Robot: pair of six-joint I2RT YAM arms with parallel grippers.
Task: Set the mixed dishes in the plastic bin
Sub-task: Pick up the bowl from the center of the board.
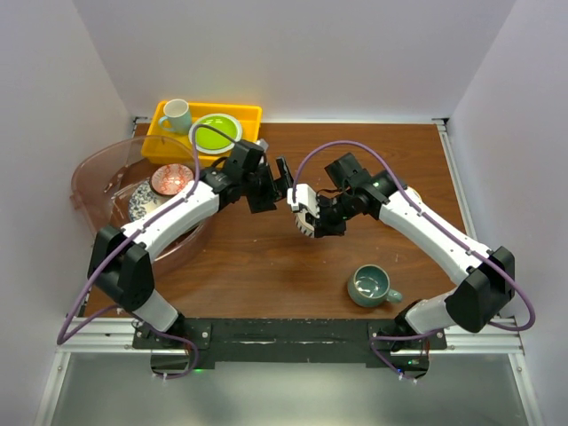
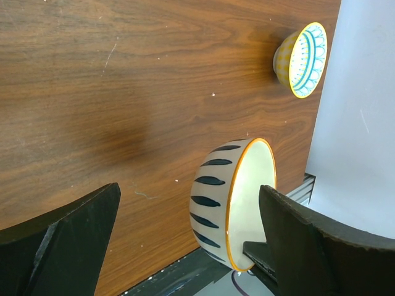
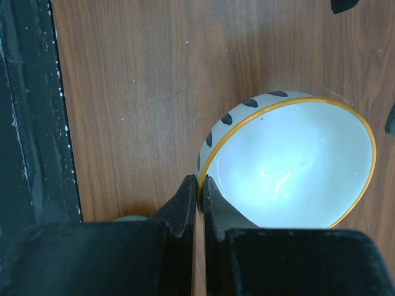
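Cream striped bowl (image 3: 290,163) pinched at rim by right gripper (image 3: 199,185) over mid surface (image 1: 266,257), left gripper (image 1: 281,180) spread wide beside it; plastic bin (image 1: 89,173) at left holds two patterned dishes (image 1: 171,179); teal mug (image 1: 370,284), yellow bowl (image 2: 302,60) not yet binned

Brown wood-grain surface (image 1: 266,257): smooth, low sheen, few fine scratches. Cream dark-striped ceramic bowl w/ orange rim (image 3: 290,160): glossy glaze inside. Round transparent pinkish plastic tub (image 1: 93,173): shiny. Teal ceramic mug (image 1: 371,284): glazed.
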